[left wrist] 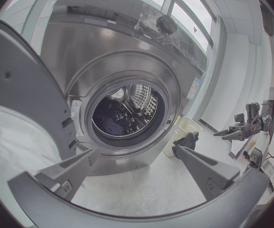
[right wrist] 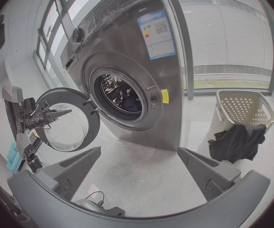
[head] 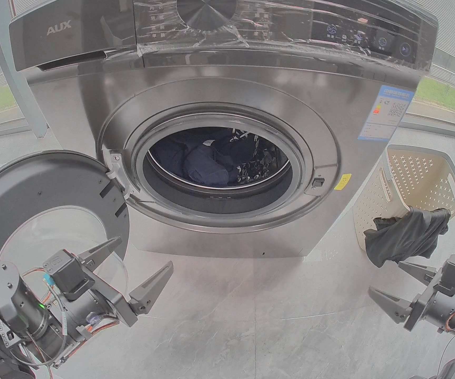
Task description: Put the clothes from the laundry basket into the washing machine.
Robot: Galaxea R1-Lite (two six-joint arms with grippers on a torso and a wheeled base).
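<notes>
A silver front-loading washing machine (head: 227,80) is seen standing on a pale tiled floor (head: 248,311), with its round door (head: 38,201) swung fully open to the left. Inside the drum (left wrist: 140,95), dark blue and black clothes (head: 211,159) are piled low, and a black piece with white markings is seen at the right of the pile. A yellow sticker (head: 342,181) is stuck on the front panel just right of the opening, and a blue-and-white label (head: 385,112) is placed higher, near the machine's right edge.

The laundry basket (head: 427,175), cream with perforated walls, is set on the floor just right of the machine, near its right front corner. A dark grey garment (head: 403,235) is draped over the basket's near rim and hangs down the outer wall toward the floor.

The left gripper (head: 143,252) is held over the floor at the near left, in front of the open door and pointed toward the machine. Its fingers (left wrist: 70,171) are spread wide and empty. The right gripper (head: 386,277) is held at the near right, just on the near side of the hanging garment and apart from it. Its fingers (right wrist: 206,171) are likewise spread wide, and nothing is gripped by them.
</notes>
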